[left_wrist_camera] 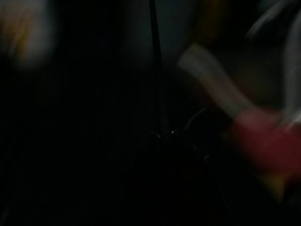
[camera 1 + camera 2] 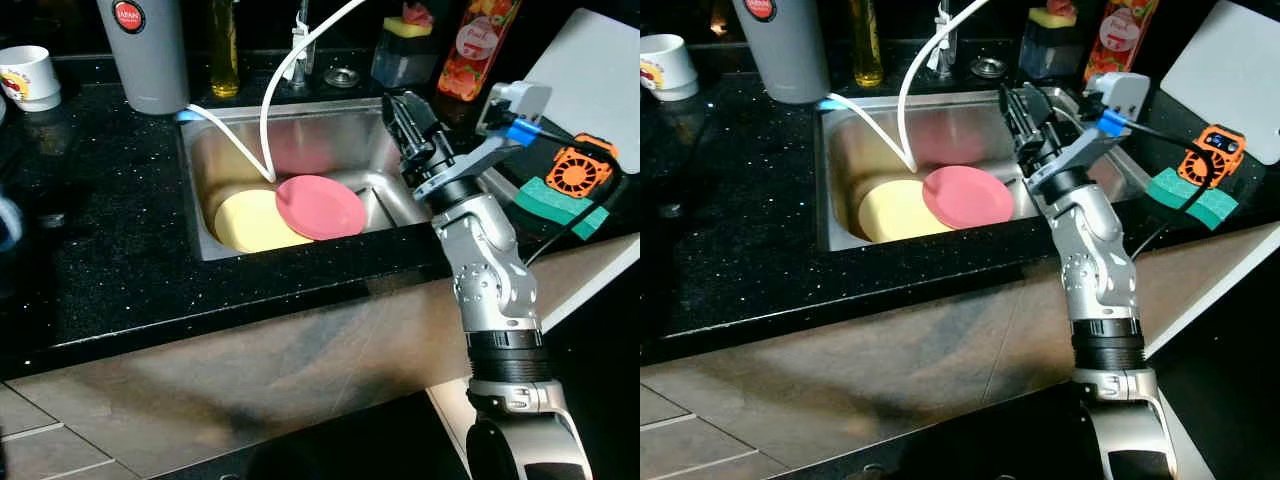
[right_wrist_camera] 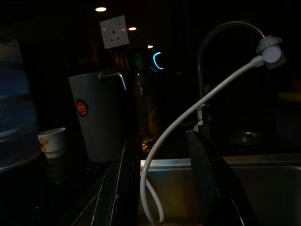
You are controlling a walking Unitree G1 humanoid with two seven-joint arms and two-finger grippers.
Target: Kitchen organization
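Overhead, right gripper [image 2: 402,108] spread wide above sink [image 2: 205,240] containing pink plate [image 2: 320,206]; wrist camera adds grey jug [image 3: 96,117], hose [image 3: 188,117]

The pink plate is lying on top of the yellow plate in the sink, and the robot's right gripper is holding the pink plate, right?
Not quite. The pink plate does lie on the yellow plate in the sink, but the right gripper is not holding it. The left eye view shows it over the sink's right side, apart from the plate, its fingers open.
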